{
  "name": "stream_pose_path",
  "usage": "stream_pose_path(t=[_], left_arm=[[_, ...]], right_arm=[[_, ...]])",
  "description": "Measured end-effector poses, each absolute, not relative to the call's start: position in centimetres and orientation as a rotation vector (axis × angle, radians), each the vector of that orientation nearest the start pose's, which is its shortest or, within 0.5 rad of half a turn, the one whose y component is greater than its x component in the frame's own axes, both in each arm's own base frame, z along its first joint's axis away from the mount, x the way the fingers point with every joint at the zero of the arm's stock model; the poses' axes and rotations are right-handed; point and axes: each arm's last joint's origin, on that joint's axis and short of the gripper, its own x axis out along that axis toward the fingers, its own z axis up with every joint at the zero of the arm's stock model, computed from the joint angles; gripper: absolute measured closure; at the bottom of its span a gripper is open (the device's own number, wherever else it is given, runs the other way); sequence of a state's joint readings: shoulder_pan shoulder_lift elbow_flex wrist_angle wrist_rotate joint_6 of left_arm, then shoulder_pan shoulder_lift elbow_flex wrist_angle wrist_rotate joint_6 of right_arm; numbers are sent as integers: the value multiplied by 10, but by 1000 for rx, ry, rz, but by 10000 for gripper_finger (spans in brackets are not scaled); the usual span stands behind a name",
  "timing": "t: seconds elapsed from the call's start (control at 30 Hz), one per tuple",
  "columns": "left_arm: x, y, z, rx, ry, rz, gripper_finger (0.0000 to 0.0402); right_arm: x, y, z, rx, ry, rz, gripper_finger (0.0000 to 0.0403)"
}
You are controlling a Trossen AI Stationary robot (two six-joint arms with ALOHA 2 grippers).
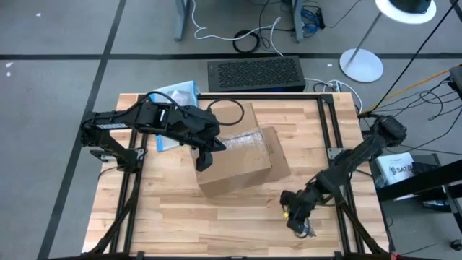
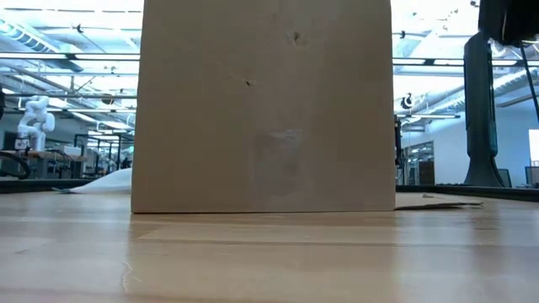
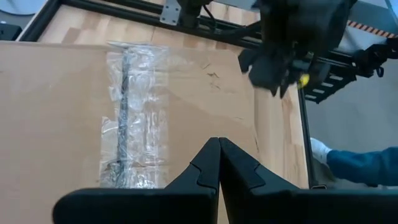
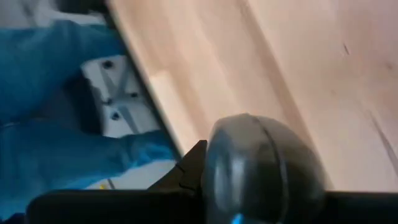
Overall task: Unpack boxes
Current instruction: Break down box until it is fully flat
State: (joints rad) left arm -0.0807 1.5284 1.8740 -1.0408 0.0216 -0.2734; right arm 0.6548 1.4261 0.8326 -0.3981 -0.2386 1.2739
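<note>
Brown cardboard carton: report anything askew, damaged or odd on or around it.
The brown cardboard carton sits skewed to the wooden table's edges. Its clear tape strip is wrinkled and split along the seam. The shut left gripper hovers over the top. Nothing looks spilled.

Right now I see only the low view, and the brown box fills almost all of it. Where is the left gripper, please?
Observer: The left gripper is over the box, at the left part of its top, with its fingers shut and nothing between them.
Operator: Is the box sealed?
Observer: A strip of clear tape runs across its top, and the flaps lie closed.
Operator: And the right gripper?
Observer: The right gripper is away from the box, over the front right part of the table, and it seems closed on a dark rounded object.
</note>
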Motion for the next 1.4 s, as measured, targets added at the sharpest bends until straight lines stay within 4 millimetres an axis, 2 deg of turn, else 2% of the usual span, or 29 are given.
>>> stream_pose_path(t=[0.17, 0.37, 0.63, 1.23, 1.4], left_arm=[[292, -24, 445, -247, 704, 0, 391], [292, -24, 445, -248, 704, 0, 391], [292, -24, 445, -246, 704, -1, 391], [291, -26, 444, -248, 715, -3, 391], [286, -25, 439, -244, 790, 9, 391]], right_arm=[[223, 178, 162, 922, 1493, 6, 346], [250, 180, 157, 1122, 1411, 68, 342], [253, 173, 141, 1100, 1450, -15, 340], [246, 168, 136, 1041, 1496, -109, 234], [245, 166, 148, 1036, 1432, -115, 204]])
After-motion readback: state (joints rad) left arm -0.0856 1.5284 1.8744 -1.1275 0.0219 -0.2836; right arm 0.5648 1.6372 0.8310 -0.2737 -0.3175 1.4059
